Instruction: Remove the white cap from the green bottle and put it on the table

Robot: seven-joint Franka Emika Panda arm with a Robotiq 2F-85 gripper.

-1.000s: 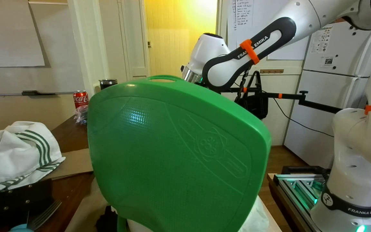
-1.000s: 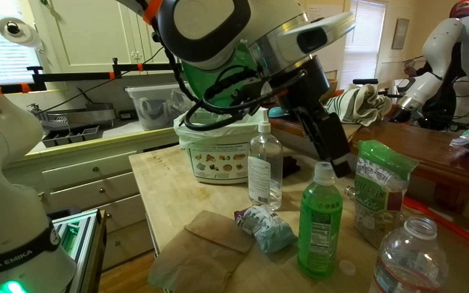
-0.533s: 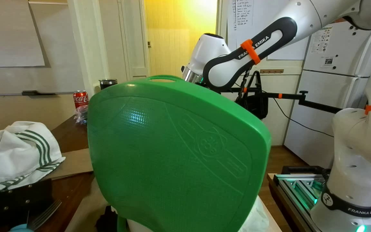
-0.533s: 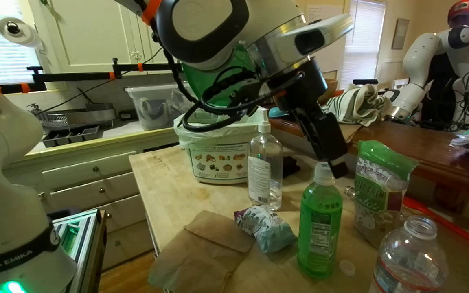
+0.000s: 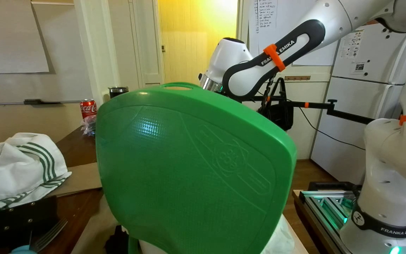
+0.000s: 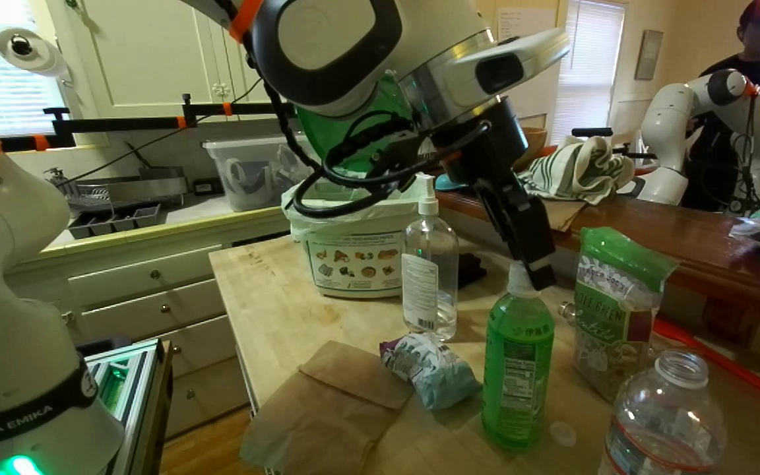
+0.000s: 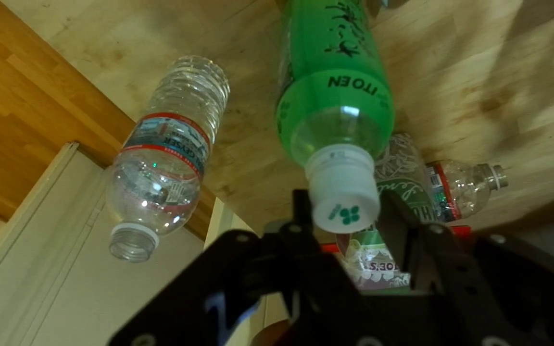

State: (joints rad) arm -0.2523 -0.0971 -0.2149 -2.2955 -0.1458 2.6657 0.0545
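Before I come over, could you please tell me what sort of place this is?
It looks like a kitchen, probably used for robot work: there is a white refrigerator, drawers below a counter, and a robot arm.

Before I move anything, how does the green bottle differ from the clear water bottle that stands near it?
The green bottle wears a white cap; the clear water bottle has an open neck. The green bottle is mostly green, with the word ITOEN on it; the clear water bottle is see-through, with a red-edged label around its middle. Both stand upright on the wooden table.
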